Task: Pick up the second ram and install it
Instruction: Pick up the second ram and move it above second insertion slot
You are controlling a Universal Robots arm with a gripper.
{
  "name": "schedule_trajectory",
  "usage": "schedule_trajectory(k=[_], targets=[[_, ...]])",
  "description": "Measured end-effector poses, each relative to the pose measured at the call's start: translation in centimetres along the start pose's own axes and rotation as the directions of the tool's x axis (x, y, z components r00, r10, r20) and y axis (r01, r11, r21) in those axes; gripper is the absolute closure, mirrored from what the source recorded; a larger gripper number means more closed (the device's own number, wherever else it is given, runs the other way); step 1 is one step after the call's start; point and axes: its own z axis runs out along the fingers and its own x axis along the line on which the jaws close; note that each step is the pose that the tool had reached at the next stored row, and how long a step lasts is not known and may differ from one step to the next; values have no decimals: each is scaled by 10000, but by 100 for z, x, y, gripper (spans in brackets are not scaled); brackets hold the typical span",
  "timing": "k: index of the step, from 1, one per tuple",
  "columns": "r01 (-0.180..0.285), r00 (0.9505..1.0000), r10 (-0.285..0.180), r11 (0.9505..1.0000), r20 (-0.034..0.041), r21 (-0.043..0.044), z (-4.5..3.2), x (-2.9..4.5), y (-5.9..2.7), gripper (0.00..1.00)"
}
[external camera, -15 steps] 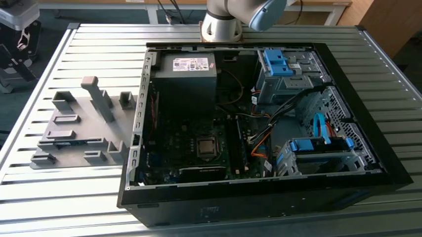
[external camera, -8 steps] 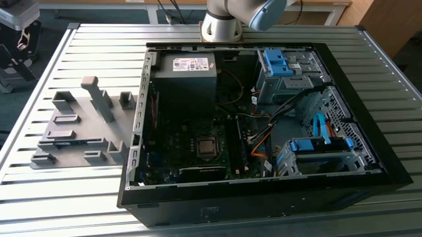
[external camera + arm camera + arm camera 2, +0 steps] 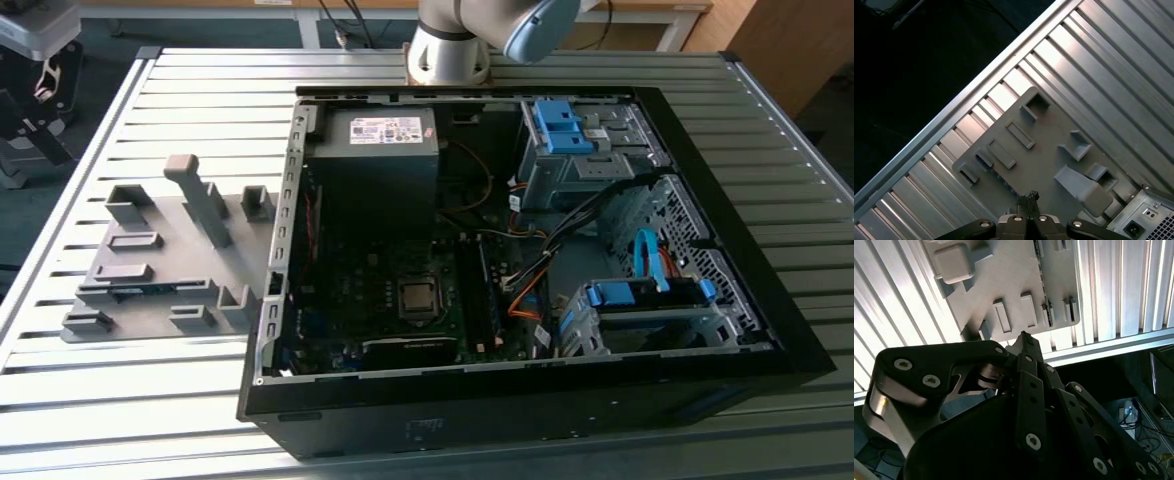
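End effector (image 3: pixel 1029 196): fingertips pressed together with nothing between them; in both wrist views it hangs above the holder plate (image 3: pixel 160 255), not touching it.
Second ram (image 3: pixel 150 290): a dark thin strip standing on edge in the plate's long slot, in the lower left of the exterior view; in the second wrist view it runs as a dark line (image 3: pixel 1040 265), apart from the end effector.
Holder plate: pale grey, flat on the worktop (image 3: pixel 160 400) at the exterior view's left, just beside the computer case (image 3: pixel 534 405); it carries several small blocks and 1 tall post (image 3: pixel 207 205).
Computer case: black, open side up, from centre to the exterior view's right; motherboard (image 3: pixel 400 300) and power supply box (image 3: pixel 380 150) inside.
Arm base (image 3: pixel 447 50): top centre of the exterior view, behind the case.
Worktop: slatted metal.
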Motion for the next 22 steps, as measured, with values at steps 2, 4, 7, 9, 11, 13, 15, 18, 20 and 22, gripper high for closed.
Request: schedule_trajectory(k=[2, 4, 7, 9, 11, 13, 15, 18, 20, 22], targets=[[211, 9998, -211, 9998, -9, -4, 0, 0, -1, 89], [494, 9988, -494, 9988, -21, -9, 0, 0, 0, 89], [905, 9959, -905, 9959, -38, -18, 0, 0, 0, 89], [1188, 9929, -1188, 9929, -51, -24, 0, 0, -1, 89], [1481, 9890, -1481, 9890, -63, -31, 0, 0, 0, 89], [1756, 9844, -1757, 9844, -73, -38, 0, 0, 0, 89], [2016, 9794, -2016, 9795, -84, -46, 0, 0, 0, 89], [2379, 9712, -2379, 9713, -99, -56, 0, 0, 0, 89], [2583, 9660, -2583, 9660, -106, -62, 1, 1, 0, 89], [2779, 9605, -2780, 9606, -113, -68, 0, 1, 0, 89]])
